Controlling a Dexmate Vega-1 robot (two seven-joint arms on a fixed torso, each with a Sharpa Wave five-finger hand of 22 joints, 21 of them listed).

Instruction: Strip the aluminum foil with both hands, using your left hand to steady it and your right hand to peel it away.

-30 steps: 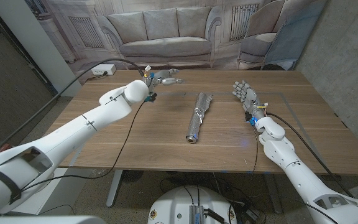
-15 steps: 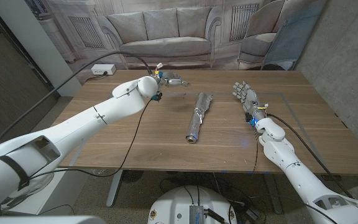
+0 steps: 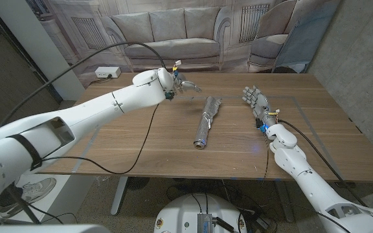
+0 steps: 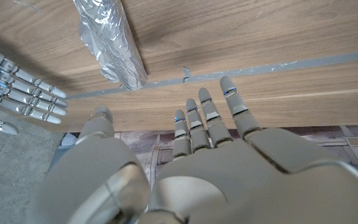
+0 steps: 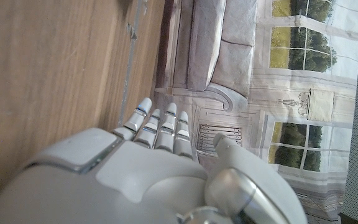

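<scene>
A crinkled roll of aluminum foil [image 3: 205,121] lies lengthwise in the middle of the wooden table [image 3: 141,145], its wider torn end toward the far edge. My left hand [image 3: 184,85] hovers open above the far side of the table, a short way left of the roll's far end, holding nothing. In the left wrist view the left hand [image 4: 197,162] has spread fingers and the foil roll [image 4: 110,43] lies beyond them. My right hand [image 3: 256,102] stands open to the right of the roll, apart from it. The right hand [image 5: 160,162] holds nothing in its wrist view.
A backdrop printed with a sofa [image 3: 173,39] hangs behind the table's far edge. A black cable [image 3: 102,68] loops from the left arm over the table's left part. A white power strip [image 3: 105,72] sits beyond the far left corner. A thin line [image 3: 306,113] marks the table's right part.
My left arm has swung to the right along the far side of the table, bringing the open hand closer to the foil roll's far end. The right hand and the roll have stayed put.
</scene>
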